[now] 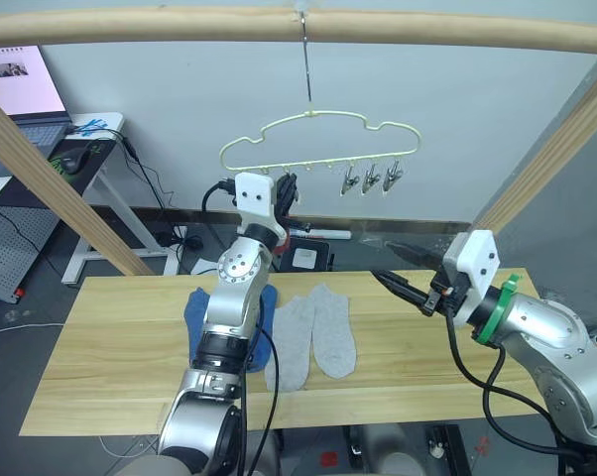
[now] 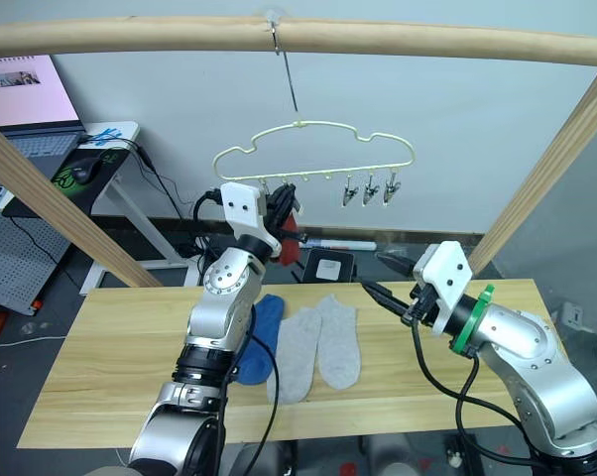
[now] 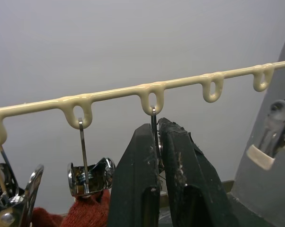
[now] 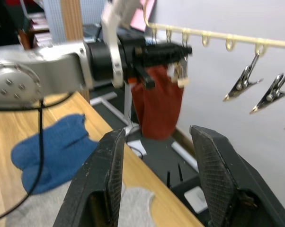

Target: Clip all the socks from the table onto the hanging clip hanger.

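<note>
Left arm raised to the clip hanger, right arm raised over the table.
The left gripper is closed on a clip; the right gripper is open and empty. Rust-red socks hang beside the left gripper.
</note>
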Action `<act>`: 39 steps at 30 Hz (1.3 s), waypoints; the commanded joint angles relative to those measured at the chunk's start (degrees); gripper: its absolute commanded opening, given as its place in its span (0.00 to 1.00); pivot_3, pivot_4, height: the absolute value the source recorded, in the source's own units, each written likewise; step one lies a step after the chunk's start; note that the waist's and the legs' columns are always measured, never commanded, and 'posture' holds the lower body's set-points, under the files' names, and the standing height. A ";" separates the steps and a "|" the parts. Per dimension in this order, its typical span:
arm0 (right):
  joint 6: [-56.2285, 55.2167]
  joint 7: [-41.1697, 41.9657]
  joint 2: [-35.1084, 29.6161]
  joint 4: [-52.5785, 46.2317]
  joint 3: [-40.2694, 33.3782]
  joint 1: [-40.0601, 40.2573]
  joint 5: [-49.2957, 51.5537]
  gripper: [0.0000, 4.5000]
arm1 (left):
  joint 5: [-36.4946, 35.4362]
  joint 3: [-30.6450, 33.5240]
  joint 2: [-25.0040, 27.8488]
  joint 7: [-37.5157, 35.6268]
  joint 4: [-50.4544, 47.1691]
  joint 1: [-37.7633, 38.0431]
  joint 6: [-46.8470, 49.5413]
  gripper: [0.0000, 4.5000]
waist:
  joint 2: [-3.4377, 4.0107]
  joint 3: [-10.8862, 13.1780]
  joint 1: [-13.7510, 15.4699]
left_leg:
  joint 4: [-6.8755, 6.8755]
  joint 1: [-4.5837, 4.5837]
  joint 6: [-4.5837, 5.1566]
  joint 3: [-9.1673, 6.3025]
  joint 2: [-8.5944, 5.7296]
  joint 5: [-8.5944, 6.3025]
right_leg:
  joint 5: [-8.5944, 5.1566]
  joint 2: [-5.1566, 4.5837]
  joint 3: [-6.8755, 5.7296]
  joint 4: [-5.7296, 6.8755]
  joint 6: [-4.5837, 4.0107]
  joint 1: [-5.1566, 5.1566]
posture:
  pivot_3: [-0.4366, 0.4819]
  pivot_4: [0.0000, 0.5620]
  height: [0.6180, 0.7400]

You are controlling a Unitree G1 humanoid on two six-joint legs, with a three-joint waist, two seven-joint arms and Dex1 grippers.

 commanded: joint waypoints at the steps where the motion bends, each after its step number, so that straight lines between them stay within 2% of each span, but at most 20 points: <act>1: 0.41 -3.06 1.31 1.85 5.69 -0.27 -5.56 0.62 | -0.68 0.30 1.19 -1.44 -4.16 0.67 1.85 0.00 | 0.01 0.01 0.00 | 0.00 0.01 0.00 -0.01 0.01 0.00 | 0.00 0.01 -0.01 0.00 0.00 0.01 | 0.31 0.39 1.00; 6: 4.11 -10.76 7.78 9.22 13.89 -3.23 -13.90 0.99 | -2.61 0.75 2.85 -3.92 -7.09 0.87 4.98 0.00 | 0.05 0.06 0.00 | 0.02 0.03 0.00 -0.02 0.07 0.00 | 0.02 0.09 0.01 0.03 -0.04 0.01 | 0.32 0.42 1.00; 7: 3.88 -12.22 9.66 11.87 15.34 -4.09 -15.53 1.00 | -3.14 0.95 3.28 -4.57 -7.84 0.89 5.79 0.00 | 0.04 0.06 -0.05 | 0.05 0.02 0.00 -0.03 0.10 0.00 | 0.03 0.12 0.01 0.03 -0.05 0.01 | 0.32 0.43 1.00; 11: 2.86 -16.59 16.80 22.14 17.83 -7.00 -19.79 1.00 | -4.82 1.63 5.12 -6.67 -10.13 1.08 8.64 0.00 | 0.09 0.12 -0.03 | 0.05 0.04 0.00 -0.05 0.18 0.00 | 0.05 0.21 0.00 0.03 -0.10 -0.01 | 0.33 0.45 1.00; 19: -2.77 -20.16 27.65 41.21 17.41 -12.57 -22.82 1.00 | -6.52 2.54 7.40 -8.72 -12.28 1.12 12.10 0.00 | 0.16 0.32 0.00 | 0.01 0.00 0.00 -0.04 0.17 0.00 | 0.06 0.18 0.02 -0.01 -0.11 -0.04 | 0.35 0.48 1.00; 28: -8.96 -22.96 30.40 51.87 16.86 -14.02 -27.93 1.00 | -6.77 2.73 8.52 -9.24 -13.65 1.49 13.78 0.00 | 0.25 0.53 0.06 | -0.14 0.00 0.00 -0.07 0.17 0.00 | 0.06 0.15 0.03 -0.04 -0.11 -0.10 | 0.37 0.49 1.00; 35: -10.30 -20.16 29.73 52.38 17.51 -13.16 -29.07 1.00 | -6.85 2.90 8.91 -9.39 -13.87 1.75 14.15 0.00 | 0.29 0.71 0.05 | -0.16 0.01 0.00 -0.06 0.18 0.00 | 0.06 0.15 0.02 -0.04 -0.11 -0.11 | 0.37 0.49 1.00; 36: -10.20 -19.78 29.90 52.59 17.69 -13.23 -29.21 0.92 | -6.85 2.94 8.95 -9.40 -13.84 1.78 14.17 0.00 | 0.29 0.72 0.05 | -0.17 0.01 0.00 -0.06 0.18 0.00 | 0.06 0.15 0.02 -0.04 -0.11 -0.11 | 0.37 0.49 1.00; 37: -10.10 -19.53 30.08 52.78 17.80 -13.29 -29.41 0.88 | -6.85 2.96 8.97 -9.42 -13.86 1.82 14.20 0.00 | 0.29 0.76 0.05 | -0.17 0.01 0.00 -0.06 0.18 0.00 | 0.06 0.15 0.02 -0.04 -0.11 -0.11 | 0.37 0.49 1.00; 39: -9.52 -19.06 30.45 53.52 17.99 -13.62 -29.80 0.72 | -6.81 2.95 8.99 -9.44 -13.85 1.84 14.23 0.00 | 0.29 0.82 0.05 | -0.18 0.01 0.00 -0.07 0.18 0.00 | 0.06 0.15 0.02 -0.04 -0.11 -0.11 | 0.37 0.49 1.00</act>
